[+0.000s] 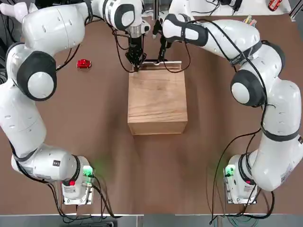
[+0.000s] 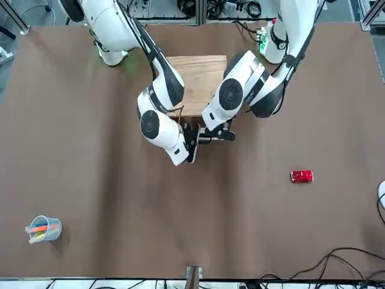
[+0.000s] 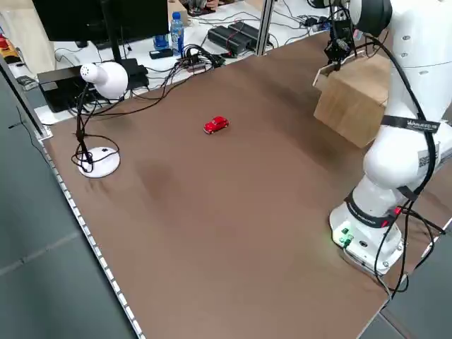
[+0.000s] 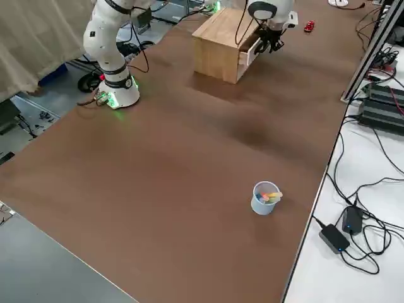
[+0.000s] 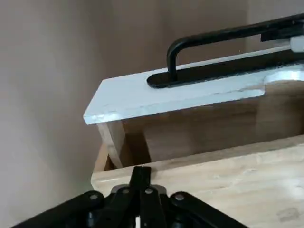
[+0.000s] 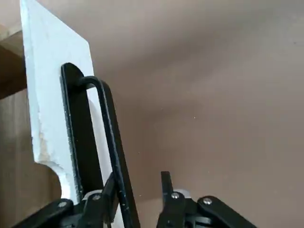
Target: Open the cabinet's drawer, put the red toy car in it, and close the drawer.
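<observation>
Seen from overhead, with 12 o'clock pointing away from the robot's bases, the brown tabletop [image 1: 213, 99] carries the cabinet [image 1: 157, 97], whose drawer [image 5: 128, 97] stands partly open toward 12. The left gripper [image 5: 140, 172] is at the cabinet's 11 o'clock, jaws together with nothing between them, beside the wooden top edge. The right gripper [image 6: 138, 175] is near 12 o'clock, jaws apart, one finger apparently hooked inside the black handle [image 6: 110, 123] without clamping it. Pulling could let that finger slip off, or skew and jam the drawer, since the force would come from one side. If the left gripper is bracing the cabinet, a poor contact could let the whole box slide along. Too narrow an opening would make the later drop catch on the rim, and the two close-set wrists could bump. The red toy car [image 1: 84, 64] sits well apart at the cabinet's 10 o'clock, outside the drawer.
</observation>
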`<state>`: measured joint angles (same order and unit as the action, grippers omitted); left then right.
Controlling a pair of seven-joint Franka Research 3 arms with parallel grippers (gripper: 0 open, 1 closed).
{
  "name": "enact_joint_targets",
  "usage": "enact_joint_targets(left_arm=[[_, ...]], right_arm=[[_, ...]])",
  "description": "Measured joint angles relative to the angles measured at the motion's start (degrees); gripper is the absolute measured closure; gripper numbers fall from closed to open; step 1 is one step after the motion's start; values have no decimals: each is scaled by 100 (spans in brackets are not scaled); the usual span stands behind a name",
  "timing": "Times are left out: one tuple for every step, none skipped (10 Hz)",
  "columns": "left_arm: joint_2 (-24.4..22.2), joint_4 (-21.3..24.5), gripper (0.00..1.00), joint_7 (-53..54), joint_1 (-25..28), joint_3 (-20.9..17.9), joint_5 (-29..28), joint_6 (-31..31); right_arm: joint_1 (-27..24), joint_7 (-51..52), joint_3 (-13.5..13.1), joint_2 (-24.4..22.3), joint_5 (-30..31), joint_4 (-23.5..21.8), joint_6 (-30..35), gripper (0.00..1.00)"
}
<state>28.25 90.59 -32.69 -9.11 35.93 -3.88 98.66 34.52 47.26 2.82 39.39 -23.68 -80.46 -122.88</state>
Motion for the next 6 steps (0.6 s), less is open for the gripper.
enact_joint_targets(left_arm=[[0, 0, 99, 0, 0, 0, 0, 0], [0, 0, 99, 0, 0, 0, 0, 0], [0, 0, 99, 0, 1, 0, 0, 0], [0, 0, 99, 0, 1, 0, 0, 0], [0, 0, 99, 0, 1, 0, 0, 0], [0, 0, 99, 0, 1, 0, 0, 0]], right_arm=[[-11, -71, 1, 0, -5, -2, -14, 58], [-16, -145, 1, 0, -6, -1, -20, 58], [-24, -208, 1, 0, -7, 4, -26, 58], [-31, -289, -1, 0, -7, 10, -35, 57], [-38, -379, -15, 0, -8, 22, -42, 56], [-40, -475, -26, 1, -13, 32, -47, 56]])
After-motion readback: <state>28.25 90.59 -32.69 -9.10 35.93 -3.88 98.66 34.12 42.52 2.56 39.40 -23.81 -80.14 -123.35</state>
